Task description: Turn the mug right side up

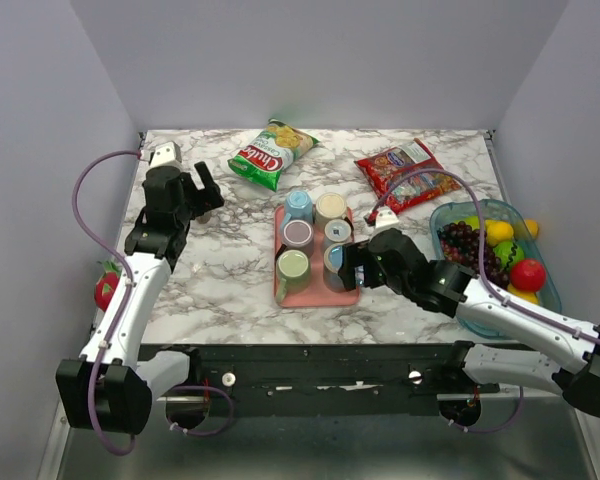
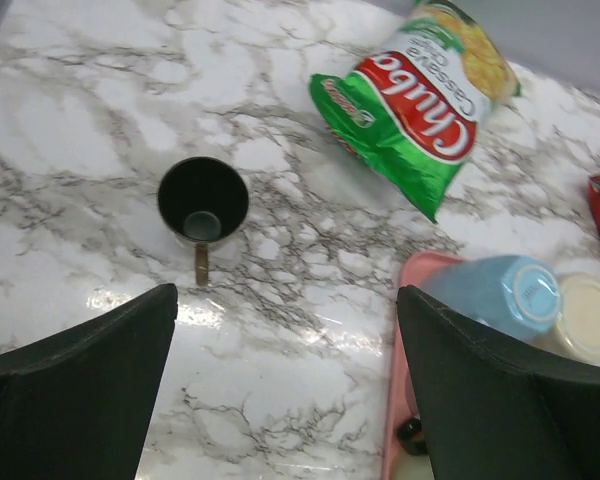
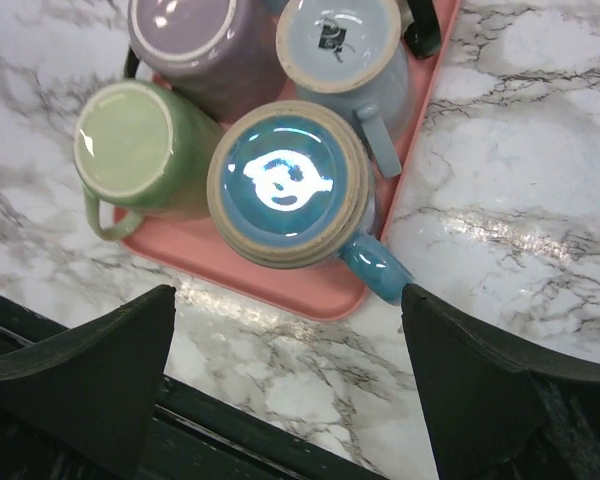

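Note:
A dark mug [image 2: 203, 205] stands upright on the marble table, mouth up, its handle pointing toward my left gripper [image 2: 285, 300]. That gripper is open, hovers high, well away from the mug and holds nothing. In the top view the left gripper [image 1: 202, 192] covers the mug. On the pink tray [image 3: 280, 275] stand several upside-down mugs: a glossy blue one [image 3: 285, 185], a green one [image 3: 135, 145], a purple one [image 3: 190, 35] and a pale blue one [image 3: 340, 45]. My right gripper [image 3: 285, 295] is open over the tray's near right corner, just in front of the blue mug, and is empty.
A green chips bag [image 1: 272, 152] lies at the back, a red snack bag [image 1: 405, 177] to its right. A clear bowl of toy fruit [image 1: 450, 212] stands at the right edge. A red toy [image 1: 106, 288] hangs by the table's left edge.

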### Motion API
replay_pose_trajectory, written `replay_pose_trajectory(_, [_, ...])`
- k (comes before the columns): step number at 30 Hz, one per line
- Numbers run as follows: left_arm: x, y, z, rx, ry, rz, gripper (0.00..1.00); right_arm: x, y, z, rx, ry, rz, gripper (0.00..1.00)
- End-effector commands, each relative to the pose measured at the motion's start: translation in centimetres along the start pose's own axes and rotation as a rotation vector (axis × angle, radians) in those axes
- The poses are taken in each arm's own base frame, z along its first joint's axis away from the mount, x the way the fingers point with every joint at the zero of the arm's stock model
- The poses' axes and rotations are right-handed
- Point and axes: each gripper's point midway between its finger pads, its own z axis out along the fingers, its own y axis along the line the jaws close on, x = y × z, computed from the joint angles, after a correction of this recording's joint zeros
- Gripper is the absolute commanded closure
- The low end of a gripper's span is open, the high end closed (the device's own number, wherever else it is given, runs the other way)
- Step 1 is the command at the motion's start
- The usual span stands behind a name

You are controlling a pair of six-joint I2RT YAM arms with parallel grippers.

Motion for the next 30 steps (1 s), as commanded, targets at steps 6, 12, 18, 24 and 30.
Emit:
replay_pose_trajectory(6, [1.1, -5.8, -3.1, 0.367, 0.069, 0.049, 0.01, 3.2, -0.8, 0.5, -0.097, 0.175, -0.479, 0.00])
replay_pose_trajectory(12, [1.5, -7.0, -3.0, 0.435, 0.105, 0.045, 0.01, 5.1, -0.1, 1.6, -0.201, 0.262, -0.640, 0.00])
replay_pose_trajectory(18, [1.9, -7.5, -3.3, 0.477, 0.104, 0.050, 0.01, 6.4, -1.1, 3.5, -0.191, 0.370, -0.652, 0.00])
replay_pose_trajectory(24, [2.1, -7.5, -3.1, 0.482, 0.109, 0.059, 0.01, 6.2, -1.3, 4.6, -0.184, 0.394, -0.667, 0.00])
replay_pose_trajectory(30, [2.5, -7.3, -2.9, 0.472, 0.121, 0.060, 0.01, 5.9, -0.8, 5.3, -0.216, 0.377, -0.682, 0.01])
